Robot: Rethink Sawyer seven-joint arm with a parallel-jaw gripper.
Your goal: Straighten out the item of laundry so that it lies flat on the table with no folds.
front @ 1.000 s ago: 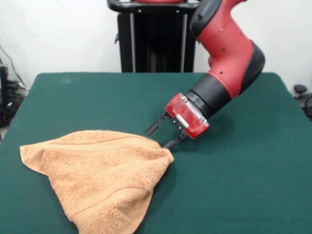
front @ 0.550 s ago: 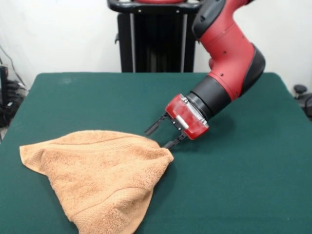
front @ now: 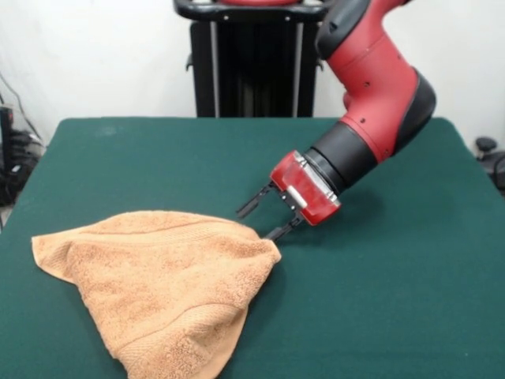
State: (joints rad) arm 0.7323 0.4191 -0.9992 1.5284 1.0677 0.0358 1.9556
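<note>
Table [front: 394, 316] in dark green cloth carries everything. The towel [front: 158, 276] lies folded on its front left part, in a rough triangle shape. It looks soft, light and limp, so a pinch at the pointed corner seems best. The gripper [front: 261, 222], fingers apart and empty, hovers just beside this corner.

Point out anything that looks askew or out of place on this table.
The towel is doubled over into a rough triangle instead of lying flat, its lower tip at the picture's bottom edge. The open gripper sits just off its pointed corner.
</note>
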